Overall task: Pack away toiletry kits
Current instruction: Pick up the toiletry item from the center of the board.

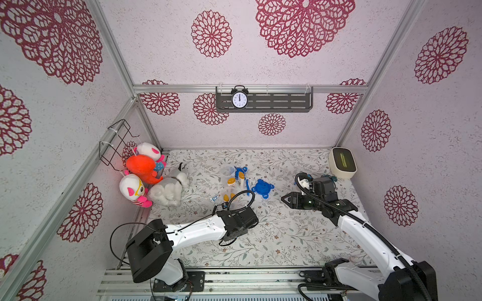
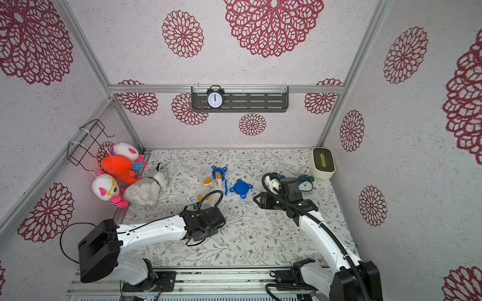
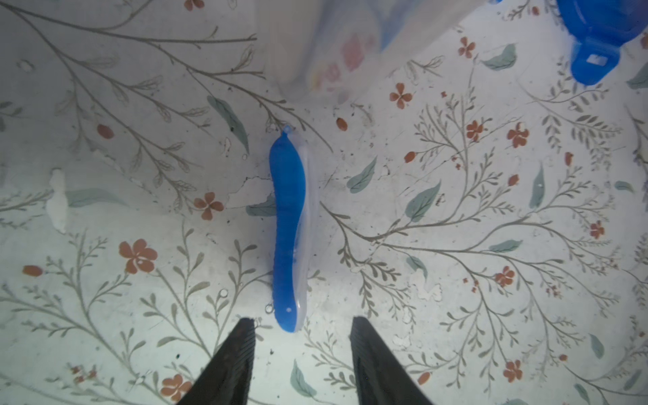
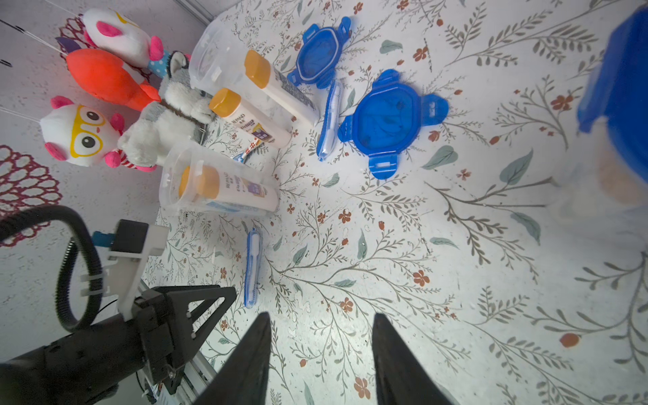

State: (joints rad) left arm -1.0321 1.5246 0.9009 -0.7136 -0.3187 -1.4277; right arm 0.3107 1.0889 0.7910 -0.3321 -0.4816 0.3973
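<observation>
A blue toothbrush (image 3: pixel 289 228) in its clear case lies flat on the table. My left gripper (image 3: pixel 301 319) hangs open just over its near end, touching nothing. Farther back stand an empty clear jar (image 4: pixel 210 59), two white bottles with orange caps (image 4: pixel 280 87) (image 4: pixel 249 117), and a jar (image 4: pixel 217 186) with two such bottles inside. Two blue lids (image 4: pixel 319 58) (image 4: pixel 389 121), another toothbrush (image 4: pixel 329 119) and a small toothpaste tube (image 4: pixel 247 150) lie loose there. A blurred jar with a blue lid on (image 4: pixel 624 105) stands near my right gripper (image 4: pixel 322 315), which is open and empty.
Plush toys (image 1: pixel 146 172) pile up at the back left under a wire basket (image 1: pixel 117 142). A teal alarm clock (image 2: pixel 305 182) and a cream box (image 1: pixel 342 163) sit at the back right. A black clock (image 1: pixel 239 99) stands on the wall shelf.
</observation>
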